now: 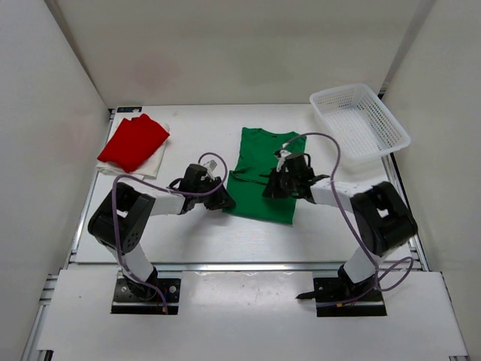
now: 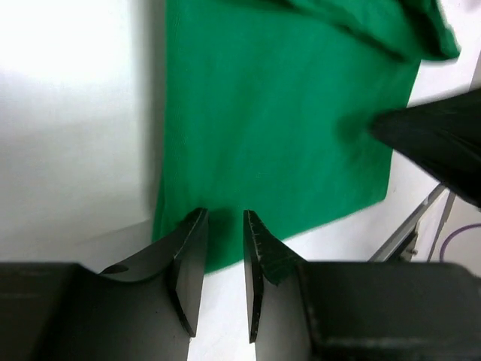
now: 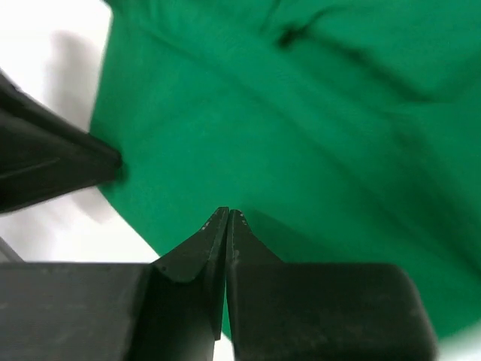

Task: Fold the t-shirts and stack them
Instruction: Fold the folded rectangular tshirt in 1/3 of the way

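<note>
The green t-shirt (image 1: 263, 177) lies flat mid-table, its sides folded in to a narrow strip. My left gripper (image 1: 222, 199) sits at its near left corner. In the left wrist view the left gripper (image 2: 223, 218) stands partly open over the green t-shirt (image 2: 278, 128) hem, with nothing between the fingers. My right gripper (image 1: 272, 188) hovers low over the shirt's lower middle. In the right wrist view the right gripper (image 3: 228, 213) is shut above the green t-shirt (image 3: 301, 128), with no fabric seen between the fingers. The folded red t-shirt (image 1: 134, 141) rests on the folded white t-shirt (image 1: 155, 162) at the far left.
A white mesh basket (image 1: 359, 122) stands at the back right, next to the side wall. The table's metal front rail (image 1: 248, 267) runs just behind both arm bases. White walls enclose the left, right and back sides.
</note>
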